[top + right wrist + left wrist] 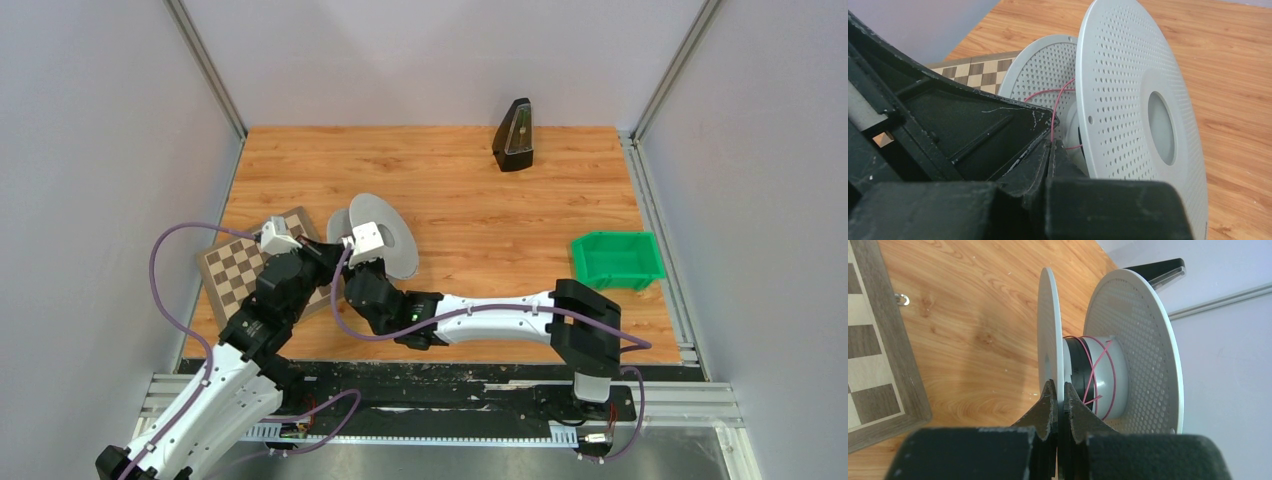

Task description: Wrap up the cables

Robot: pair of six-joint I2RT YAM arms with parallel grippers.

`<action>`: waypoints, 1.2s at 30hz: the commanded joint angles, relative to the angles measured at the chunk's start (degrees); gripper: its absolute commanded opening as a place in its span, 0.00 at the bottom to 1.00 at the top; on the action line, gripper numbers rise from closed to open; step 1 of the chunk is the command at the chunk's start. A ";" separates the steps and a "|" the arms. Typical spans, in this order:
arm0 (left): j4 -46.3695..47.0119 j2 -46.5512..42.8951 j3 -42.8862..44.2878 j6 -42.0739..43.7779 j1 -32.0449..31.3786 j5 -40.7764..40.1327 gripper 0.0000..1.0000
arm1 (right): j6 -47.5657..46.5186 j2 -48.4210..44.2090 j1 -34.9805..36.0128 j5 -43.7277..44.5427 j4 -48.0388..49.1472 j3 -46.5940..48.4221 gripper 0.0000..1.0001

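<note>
Pinching: left claw, spool; right claw, cable

A grey spool, perforated flanges upright, carries thin pink cable crisscrossed loosely round its hub.

- The wooden worktop is carrying three things.
- A chessboard is lying flat at its left edge.
- A grey reel is held in the air just beside the chessboard, toward the middle.
- A black metronome is standing at the far edge.
- A green bin is sitting at the right edge.
</note>
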 commanded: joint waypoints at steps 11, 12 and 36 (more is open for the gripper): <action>6.13 -5.49 0.11 -6.32 -1.29 10.51 0.00 | 5.21 4.08 -7.91 -3.64 -3.93 3.63 0.04; 6.04 -5.52 0.15 -6.63 -1.29 10.51 0.00 | 5.46 4.14 -7.87 -3.82 -4.23 3.76 0.07; 2.17 -2.78 6.59 -10.46 -1.26 9.29 0.00 | 4.45 -10.74 -7.91 -19.92 -12.69 -3.80 0.19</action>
